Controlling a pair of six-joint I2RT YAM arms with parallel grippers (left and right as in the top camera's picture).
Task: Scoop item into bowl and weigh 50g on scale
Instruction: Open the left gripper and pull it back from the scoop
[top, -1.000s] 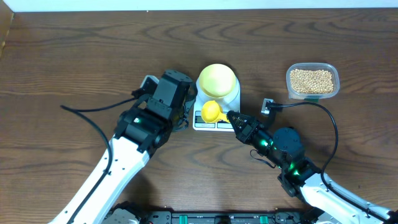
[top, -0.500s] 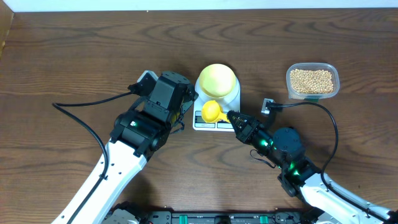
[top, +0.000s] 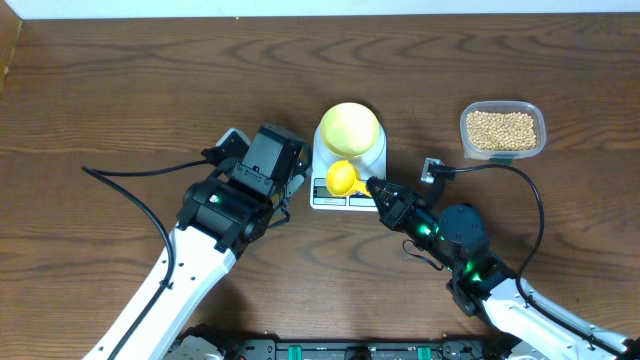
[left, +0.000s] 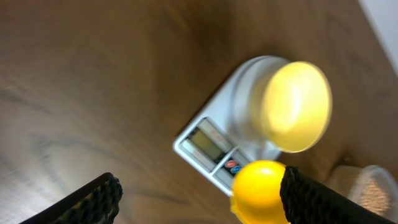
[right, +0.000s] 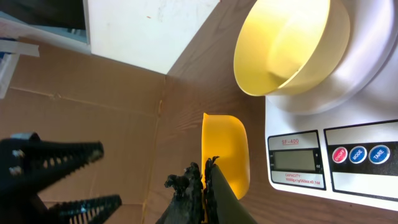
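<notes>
The white scale (top: 348, 196) stands mid-table with the pale yellow bowl (top: 349, 128) on its platform; the right wrist view shows the bowl (right: 286, 43) with nothing in it. My right gripper (top: 372, 187) is shut on the handle of a bright yellow scoop (top: 342, 178), which hangs over the scale's front left corner. Just left of the scale, my left gripper (top: 293, 187) is open and holds nothing. The left wrist view has the scale (left: 214, 146), the bowl (left: 295, 106) and the scoop (left: 261, 190) ahead of the jaws. The tan beans (top: 502, 130) lie in a clear tub.
The clear plastic tub (top: 535, 112) of beans sits at the back right, well apart from the scale. My right arm's small wrist camera is right of the scale. Cables trail from both arms across the wooden table (top: 120, 90).
My left gripper has opened wide and drawn back a little from the scale's left edge. The right gripper and scoop have stayed put.
</notes>
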